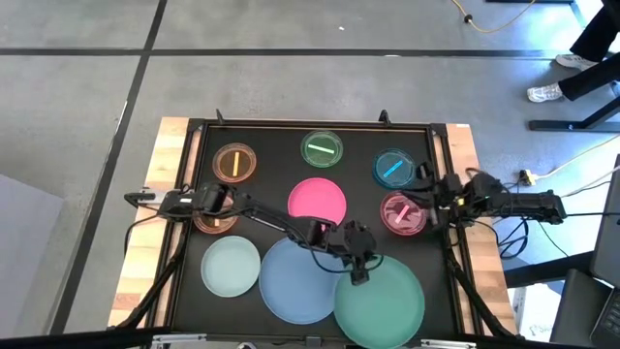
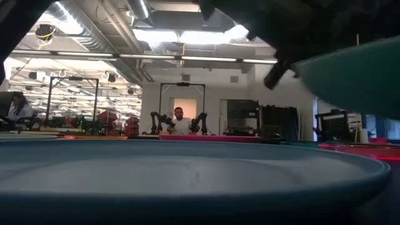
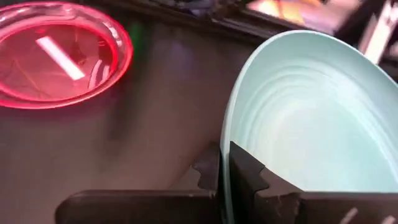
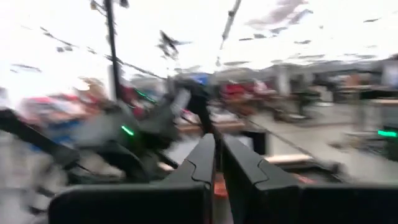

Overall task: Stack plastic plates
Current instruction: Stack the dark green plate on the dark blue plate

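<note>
My left gripper [image 1: 360, 271] reaches across the table and is shut on the large green plate [image 1: 380, 302], which partly overlaps the large blue plate [image 1: 295, 283]. In the low view the green plate [image 2: 362, 75] is raised above the blue plate [image 2: 187, 175]. On the dark mat lie the pale mint plate [image 1: 231, 267], the medium pink plate [image 1: 317, 201], and small orange [image 1: 233, 162], green [image 1: 322, 149], blue [image 1: 392, 168] and pink [image 1: 402, 213] plates. Another small orange plate [image 1: 215, 223] lies under the left arm. My right gripper [image 1: 426, 199] waits shut above the table's right side. My left gripper pinches the green plate's rim [image 3: 225, 146], on the side facing the table's middle. One finger [image 3: 249, 177] lies on the inner face and the other [image 3: 208, 171] on the outside. The held edge is raised above the blue plate; I cannot tell whether the opposite edge rests on anything.
The small pink plate [image 3: 59, 56] lies ahead of my left gripper, with bare mat between them. A raised black frame [image 1: 310, 123] borders the mat, and wooden strips [image 1: 155, 213] flank it. People sit in the room beyond [image 2: 179, 119].
</note>
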Robot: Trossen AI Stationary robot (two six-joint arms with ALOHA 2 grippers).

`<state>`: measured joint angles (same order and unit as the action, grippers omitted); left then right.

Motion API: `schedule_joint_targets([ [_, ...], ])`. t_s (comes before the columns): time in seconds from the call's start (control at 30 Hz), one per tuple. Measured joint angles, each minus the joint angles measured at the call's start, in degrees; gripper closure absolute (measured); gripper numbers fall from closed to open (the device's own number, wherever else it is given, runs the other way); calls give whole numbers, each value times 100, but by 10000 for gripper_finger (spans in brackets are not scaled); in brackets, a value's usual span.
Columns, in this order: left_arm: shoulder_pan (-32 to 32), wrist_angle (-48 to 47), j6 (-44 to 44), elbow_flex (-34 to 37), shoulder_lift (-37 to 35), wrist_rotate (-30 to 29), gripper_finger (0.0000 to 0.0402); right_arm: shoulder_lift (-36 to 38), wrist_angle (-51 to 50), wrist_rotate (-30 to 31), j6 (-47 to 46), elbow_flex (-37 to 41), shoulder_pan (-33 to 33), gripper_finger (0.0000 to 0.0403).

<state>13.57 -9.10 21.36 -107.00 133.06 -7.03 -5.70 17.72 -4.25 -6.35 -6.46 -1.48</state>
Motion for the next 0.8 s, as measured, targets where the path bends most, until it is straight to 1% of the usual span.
schedule_joint_targets([
  [0.07,88,-495,-134,2,-135,-9,395,25,30,-293,-154,-22,-2,378],
  [0.17,257,-1111,-199,4,-398,-298,395,60,-14,-420,-223,-24,0,378],
  [0.27,421,-1701,-223,2,-667,-781,395,50,-34,-321,-223,-29,0,378],
  [0.33,498,-1906,-210,2,-767,-1076,395,47,-88,-280,-223,-29,0,378],
  [0.47,717,-2443,-190,4,-1089,-1950,395,24,-139,-277,-221,-29,0,378],
  [0.53,815,-2760,-79,0,-1235,-2377,395,18,-152,-277,-220,-26,0,378],
  [0.6,880,-3275,150,0,-1388,-2720,395,20,-187,-249,-218,-26,0,378],
  [0.73,907,-4220,780,2,-1693,-3184,395,14,-207,-199,-218,-26,0,378],
  [0.8,961,-4724,1117,2,-1834,-3279,395,18,-220,-178,-216,-26,0,378],
])
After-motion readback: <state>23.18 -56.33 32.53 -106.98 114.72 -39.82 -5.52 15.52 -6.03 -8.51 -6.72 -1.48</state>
